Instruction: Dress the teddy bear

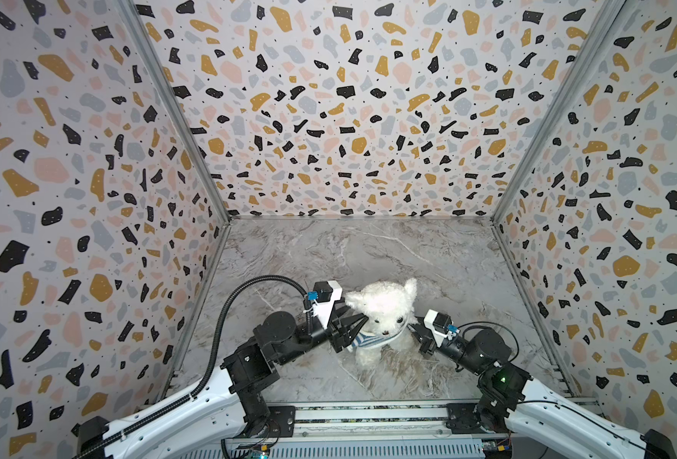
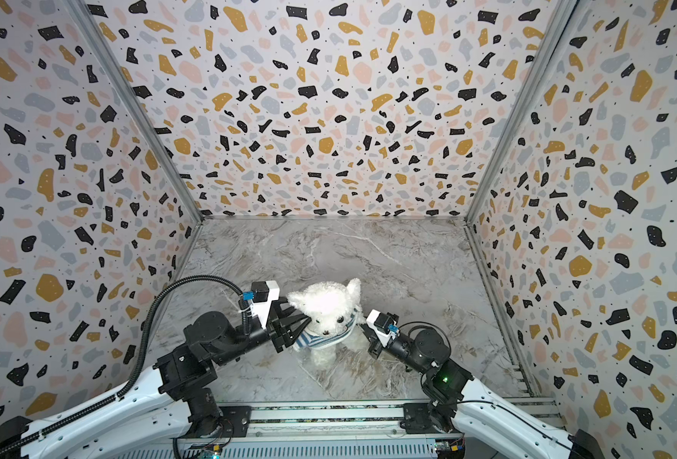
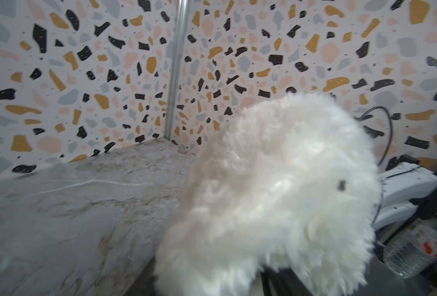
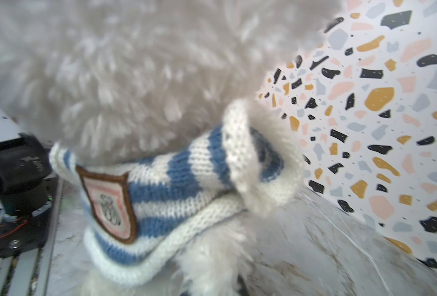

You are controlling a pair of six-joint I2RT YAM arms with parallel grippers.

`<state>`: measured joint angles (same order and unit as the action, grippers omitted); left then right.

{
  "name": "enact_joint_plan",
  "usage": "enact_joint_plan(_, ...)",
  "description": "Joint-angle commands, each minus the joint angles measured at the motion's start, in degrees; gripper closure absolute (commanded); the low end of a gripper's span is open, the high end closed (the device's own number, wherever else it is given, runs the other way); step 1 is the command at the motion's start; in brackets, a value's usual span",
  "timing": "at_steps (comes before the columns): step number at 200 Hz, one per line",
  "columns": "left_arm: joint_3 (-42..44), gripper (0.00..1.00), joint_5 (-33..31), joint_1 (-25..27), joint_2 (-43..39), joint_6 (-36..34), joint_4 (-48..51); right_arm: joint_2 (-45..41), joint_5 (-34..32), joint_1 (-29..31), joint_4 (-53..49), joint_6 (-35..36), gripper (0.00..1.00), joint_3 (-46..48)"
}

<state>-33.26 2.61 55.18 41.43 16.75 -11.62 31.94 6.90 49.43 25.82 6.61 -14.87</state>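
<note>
- Left gripper (image 1: 354,324), jaws apart, beside the fluffy white plush teddy bear (image 1: 384,308).
- Right gripper (image 1: 413,330) pinched together; its catch is hidden.
- Striped blue-and-white knitted shirt (image 4: 161,184) rides high: tug the hem down evenly.

Fluffy white teddy bear (image 1: 384,312) — upright

No word or number could be read anywhere; the shield-shaped badge (image 4: 109,205) on the striped shirt (image 4: 181,174) worn by the teddy bear (image 4: 135,64) carried a dark emblem inside a pink border, too blurred to make out. Faint marks on the black motor housing (image 4: 20,164) were illegible; so was the red-and-white label (image 3: 428,247) on the plastic bottle (image 3: 404,258) in the left wrist view.
</note>
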Motion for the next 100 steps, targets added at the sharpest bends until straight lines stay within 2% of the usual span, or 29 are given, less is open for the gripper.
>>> enact_joint_plan(1, 1.3, 0.42, -10.67, -0.63, 0.49, 1.32, 6.05, 1.67, -8.78, 0.05, -3.76, 4.06, 1.0, -5.61)
enact_joint_plan(37, 1.44, 0.41, -12.4, -0.77, -1.06, 2.77, 12.52, 6.33, -16.88, 0.21, -3.71, 7.29, 1.0, -7.19)
enact_joint_plan(50, 1.32, 0.37, -12.55, -0.71, -1.8, 3.29, 14.17, 8.48, -18.82, 0.45, -3.08, 7.96, 1.0, -7.43)
enact_joint_plan(78, 0.15, 0.19, -10.04, -0.77, -1.95, 4.25, 15.52, 13.74, -23.32, 2.16, -3.05, 8.35, 1.0, -8.44)
enact_joint_plan(95, -0.39, 0.02, -8.96, -0.77, -1.62, 4.44, 15.83, 16.39, -25.92, 3.4, -2.93, 7.7, 1.0, -8.68)
enact_joint_plan(100, -0.62, 0.0, -9.03, -0.77, -1.52, 4.37, 16.08, 16.93, -26.3, 3.5, -2.84, 7.37, 1.0, -8.64)
